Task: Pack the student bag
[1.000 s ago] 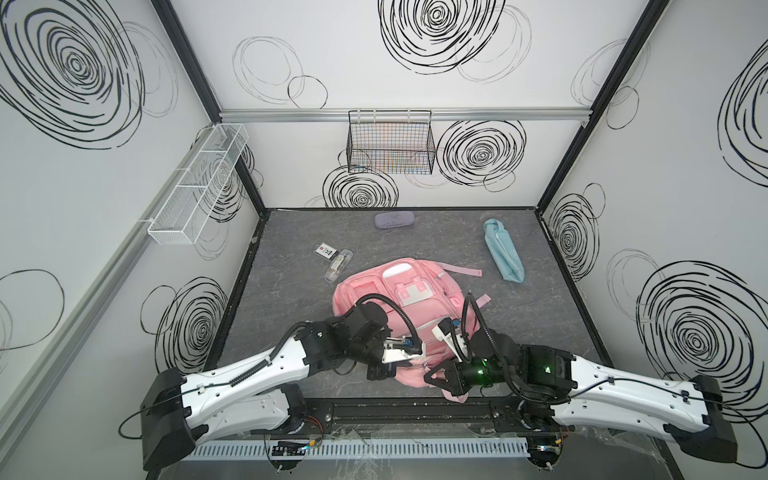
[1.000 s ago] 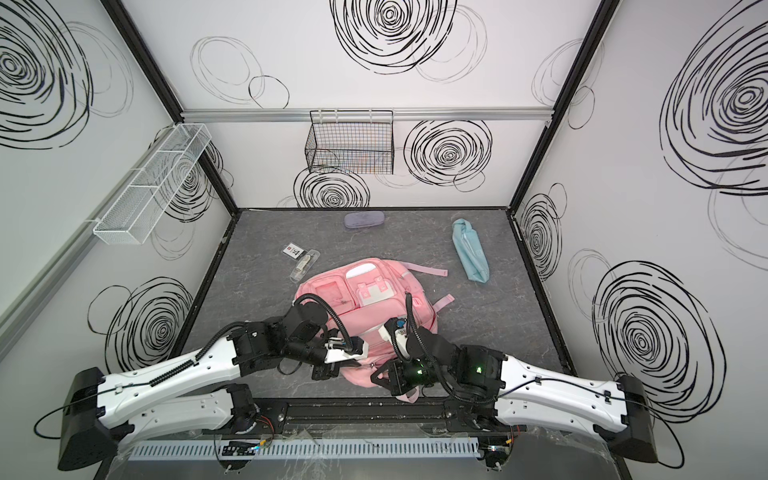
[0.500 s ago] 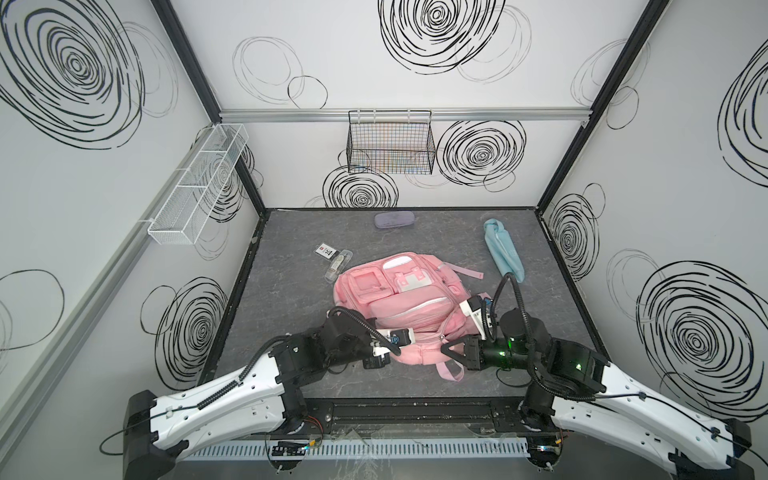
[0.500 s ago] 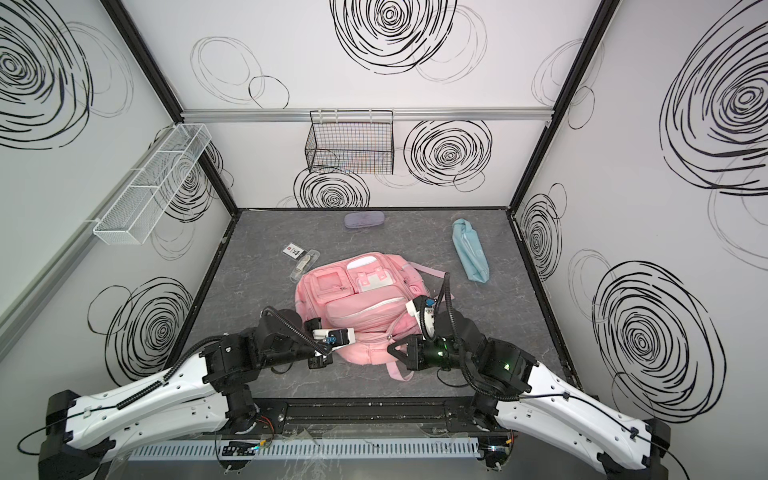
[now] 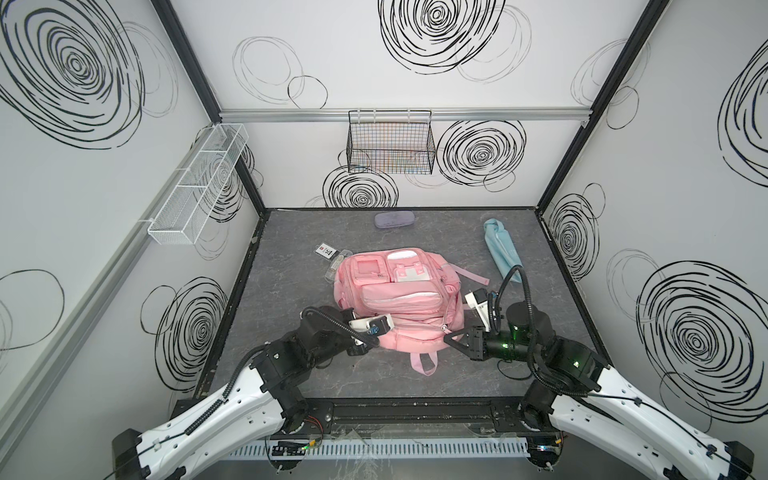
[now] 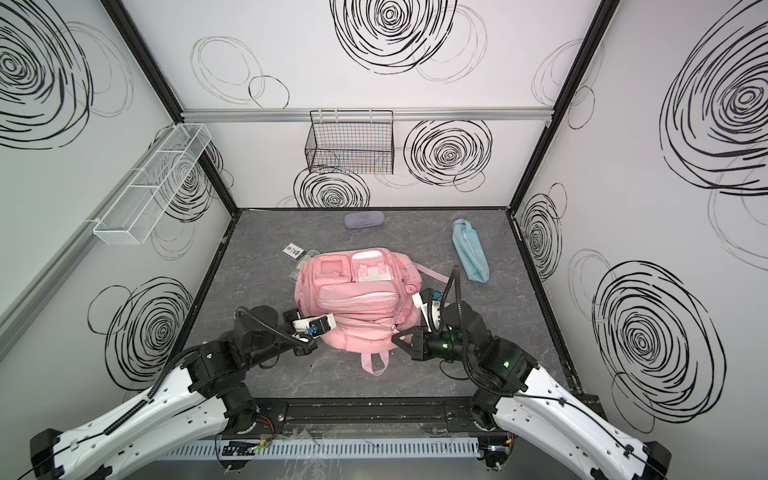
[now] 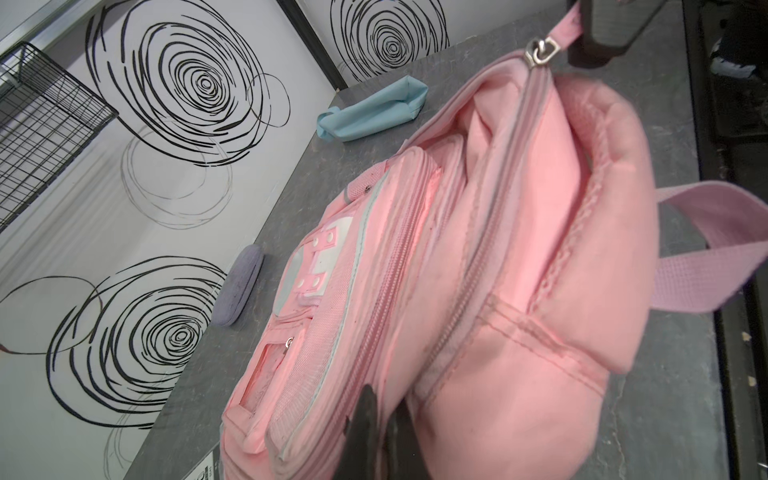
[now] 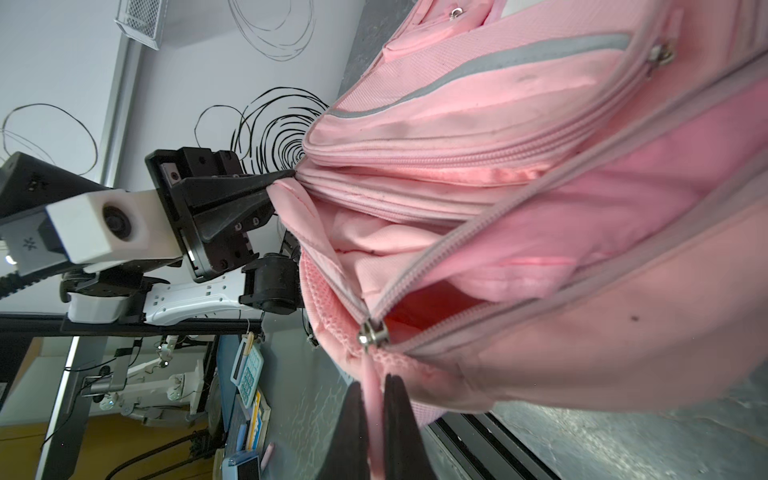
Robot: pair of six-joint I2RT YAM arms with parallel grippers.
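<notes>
The student bag (image 5: 399, 299) lies flat in the middle of the table (image 5: 291, 332), front pockets up. Its handle loop points to 6 o'clock.

The left pincer (image 8: 284, 178) is closed on a fold of pink cloth at the bag's edge, at about 7 o'clock. The right pincer (image 8: 372, 388) is closed on the pink zip tab (image 8: 371, 370), at about 4 o'clock. The big zip is partly open, and the silver slider (image 8: 372, 334) sits right by the right pincer.

The job now looks like opening the big pocket wide. To do it well, I think the left pincer should hold its fold firm so the bag does not slide. The right pincer should pull the tab slowly along the line of the zip, not up, so the slider does not jam.

A blue pouch (image 5: 503, 257) at 2 o'clock, a purple case (image 5: 394, 219) at 12 o'clock and a small card (image 5: 326, 250) at 10 o'clock lie outside the bag.
</notes>
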